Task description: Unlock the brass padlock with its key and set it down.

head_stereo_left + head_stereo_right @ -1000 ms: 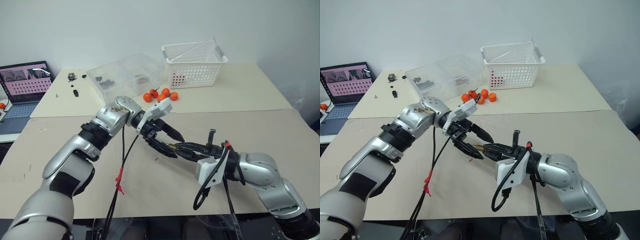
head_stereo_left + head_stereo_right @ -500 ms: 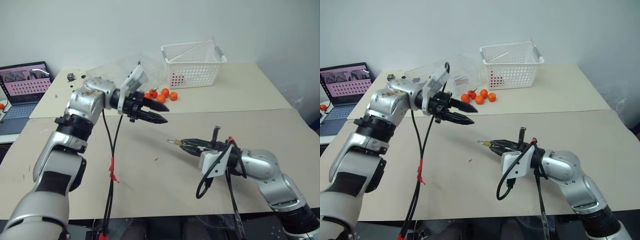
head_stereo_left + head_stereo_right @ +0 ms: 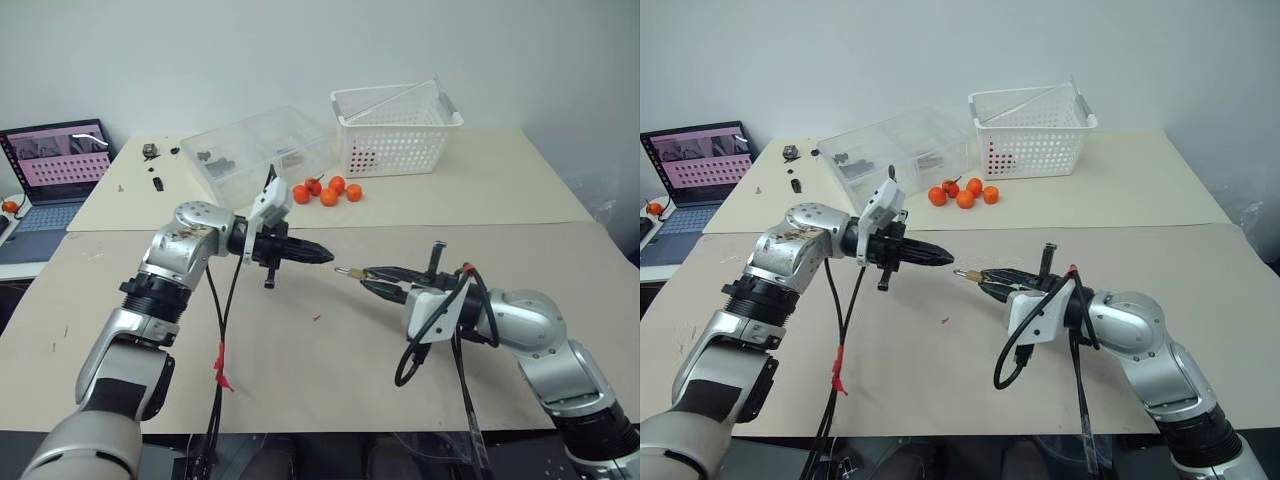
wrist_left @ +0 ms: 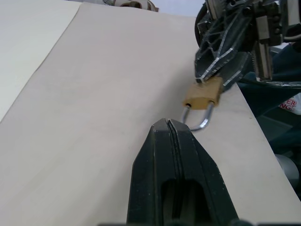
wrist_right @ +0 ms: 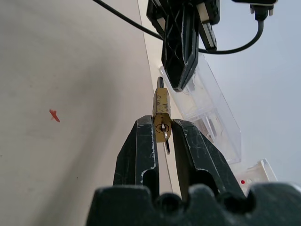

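Left eye view | left claw closed, withdrawn from brass padlock (right-held)

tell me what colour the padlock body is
Yellow-brass, with a silvery shackle. The brass padlock, held in the right gripper, shows best in the left wrist view.

Even, bright room light falls from above, leaving only soft, faint shadows on the pale desk and a mild sheen on the clear plastic box. The laptop screen glows on its own. Both head views are sharp, with straight edges. In the wrist views the near black claw fingers look sharp and the brass padlock stays crisp.
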Available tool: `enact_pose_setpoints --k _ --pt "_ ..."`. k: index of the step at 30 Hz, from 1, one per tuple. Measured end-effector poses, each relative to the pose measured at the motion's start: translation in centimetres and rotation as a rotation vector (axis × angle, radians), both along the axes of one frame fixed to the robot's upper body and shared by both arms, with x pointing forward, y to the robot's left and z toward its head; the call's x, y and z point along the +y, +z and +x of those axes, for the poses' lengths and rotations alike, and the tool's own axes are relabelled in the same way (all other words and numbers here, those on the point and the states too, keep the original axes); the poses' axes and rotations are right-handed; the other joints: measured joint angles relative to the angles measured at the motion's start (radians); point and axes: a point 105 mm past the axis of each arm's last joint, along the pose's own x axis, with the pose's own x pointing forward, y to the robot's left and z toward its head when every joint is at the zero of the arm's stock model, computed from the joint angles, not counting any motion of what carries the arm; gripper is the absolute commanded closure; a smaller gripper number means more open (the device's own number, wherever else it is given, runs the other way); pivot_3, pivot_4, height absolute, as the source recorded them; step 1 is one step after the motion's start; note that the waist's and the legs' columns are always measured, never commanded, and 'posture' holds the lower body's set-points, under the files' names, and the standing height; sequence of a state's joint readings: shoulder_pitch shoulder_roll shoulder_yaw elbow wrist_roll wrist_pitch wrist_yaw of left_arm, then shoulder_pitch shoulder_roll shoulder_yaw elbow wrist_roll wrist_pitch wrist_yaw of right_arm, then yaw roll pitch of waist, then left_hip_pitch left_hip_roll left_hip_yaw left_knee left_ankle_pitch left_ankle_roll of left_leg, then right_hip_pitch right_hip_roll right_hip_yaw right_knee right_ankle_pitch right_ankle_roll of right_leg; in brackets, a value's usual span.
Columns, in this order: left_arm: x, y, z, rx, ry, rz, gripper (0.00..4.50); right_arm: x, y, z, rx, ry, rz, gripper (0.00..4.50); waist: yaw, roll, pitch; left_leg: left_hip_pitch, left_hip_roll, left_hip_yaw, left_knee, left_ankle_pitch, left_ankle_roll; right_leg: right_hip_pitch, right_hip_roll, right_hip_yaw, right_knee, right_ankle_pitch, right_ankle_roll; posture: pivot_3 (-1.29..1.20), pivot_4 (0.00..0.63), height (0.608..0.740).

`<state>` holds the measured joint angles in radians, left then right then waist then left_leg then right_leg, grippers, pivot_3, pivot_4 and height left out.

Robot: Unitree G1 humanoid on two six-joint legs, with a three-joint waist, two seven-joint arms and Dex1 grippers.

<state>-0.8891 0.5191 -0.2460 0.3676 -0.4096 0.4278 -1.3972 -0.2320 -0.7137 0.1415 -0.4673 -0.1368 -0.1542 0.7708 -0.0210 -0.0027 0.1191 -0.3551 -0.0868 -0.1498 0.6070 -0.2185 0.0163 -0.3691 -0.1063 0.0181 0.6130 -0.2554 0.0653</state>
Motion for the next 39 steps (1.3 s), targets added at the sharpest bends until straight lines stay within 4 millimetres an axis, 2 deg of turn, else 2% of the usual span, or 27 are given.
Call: enact_pose_setpoints --k 11,17,22,39 --pt "-0.6 -0.4 0.2 -0.001 0.001 -0.009 4.48 0.6 0.2 -0.2 0.007 0.014 0.009 4.40 0.002 0.000 0.000 0.000 0.000 0.000 0.000 0.000 0.000 0.000 0.000 0.000 0.000 0.000 0.000 0.00 0.150 0.740" --pt "-1.2 -0.4 -0.3 -0.011 -0.022 -0.019 4.48 1.0 0.9 0.7 -0.011 0.022 0.014 4.40 0.001 0.000 0.000 0.000 0.000 0.000 0.000 0.000 0.000 0.000 0.000 0.000 0.000 0.000 0.000 0.00 0.150 0.740" --pt "-1.2 -1.0 -0.7 0.015 -0.019 -0.015 4.48 1.0 0.7 1.0 -0.008 0.025 0.011 4.40 0.002 0.000 0.000 0.000 0.000 0.000 0.000 0.000 0.000 0.000 0.000 0.000 0.000 0.000 0.000 0.00 0.150 0.740" --pt "-1.0 -1.2 -1.3 0.021 -0.003 -0.012 4.48 0.9 1.0 1.7 -0.028 0.030 0.007 4.40 0.002 0.000 0.000 0.000 0.000 0.000 -0.001 0.000 0.000 0.000 0.000 0.000 0.000 0.000 0.000 0.00 0.150 0.740"
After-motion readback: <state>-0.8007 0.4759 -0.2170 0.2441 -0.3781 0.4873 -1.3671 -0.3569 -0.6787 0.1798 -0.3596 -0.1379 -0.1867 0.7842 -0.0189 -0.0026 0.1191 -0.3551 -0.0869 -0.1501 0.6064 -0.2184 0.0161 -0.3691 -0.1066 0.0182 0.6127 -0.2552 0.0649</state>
